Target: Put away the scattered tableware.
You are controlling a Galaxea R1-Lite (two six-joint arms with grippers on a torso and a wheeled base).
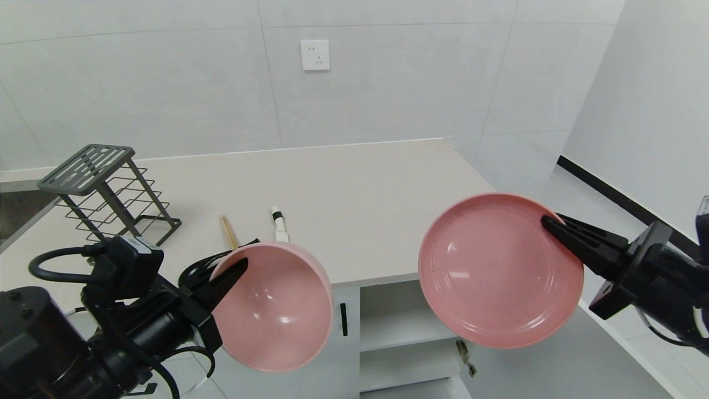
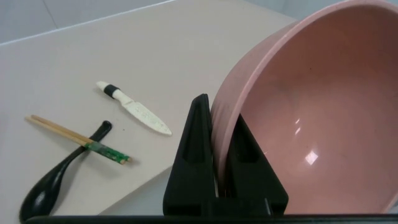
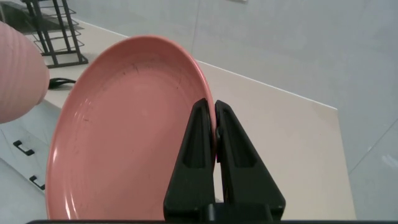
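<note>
Jaws clamp bowl and plate.

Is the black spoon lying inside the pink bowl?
No, the black spoon lies on the counter with the chopsticks across its handle, apart from the pink bowl in the left tool.

A beige counter fills the middle of the head view. At mid-left stands a dark wire rack. Left of centre lie chopsticks, crossing a black spoon, with a white knife just beside them.
</note>
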